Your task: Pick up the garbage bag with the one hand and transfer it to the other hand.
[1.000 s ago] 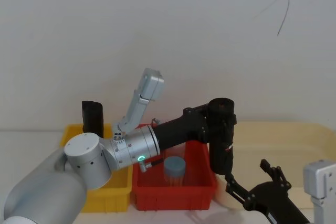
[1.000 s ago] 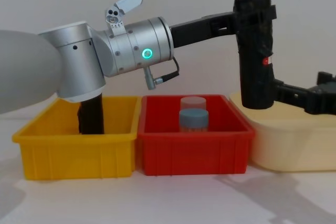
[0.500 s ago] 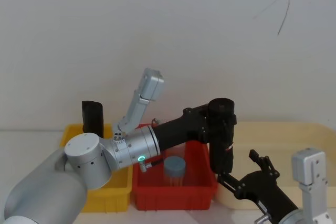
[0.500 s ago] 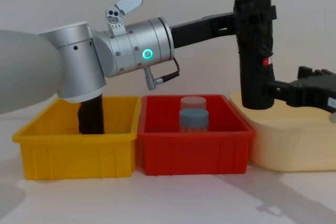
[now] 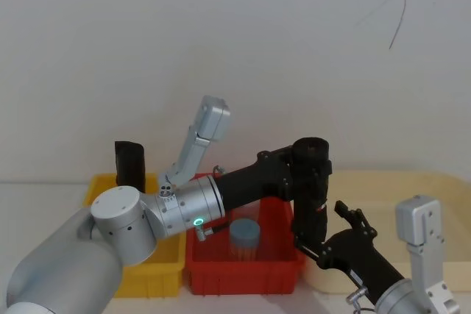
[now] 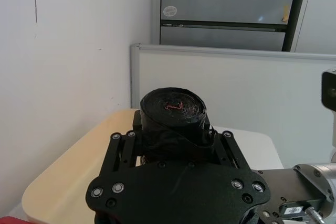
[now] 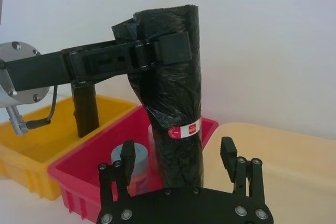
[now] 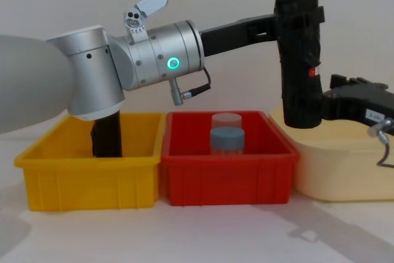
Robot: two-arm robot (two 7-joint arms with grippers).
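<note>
Presently, nearest to me at 5 o'clock in the head view, my right claw (image 7: 178, 153) stands wide. It has one finger on each side of the garbage bag's (image 8: 300, 60) lower part, and neither appears to touch it. Finding: the receiving grip is not yet made.

The bag hangs upright at 4 o'clock, clear of the table (image 8: 184, 238), roughly above the seam between the red bin (image 8: 225, 173) and the cream tray (image 8: 335, 167). Beyond and higher, my left claw (image 8: 298, 20) is clamped across the bag near its top, its arm reaching in from 8 o'clock.

Risks noted:
- If the left claw lets go before the right has closed firmly, the bag would likely drop onto a bin rim and topple.
- The right grip sits low on a tall roll, so once it bears the load alone the top may swing over.
- The wrinkled plastic looks slick and soft, so a light squeeze could let it slide.
- An off-centre closure would push the bag sideways against the left claw's hold.
</note>
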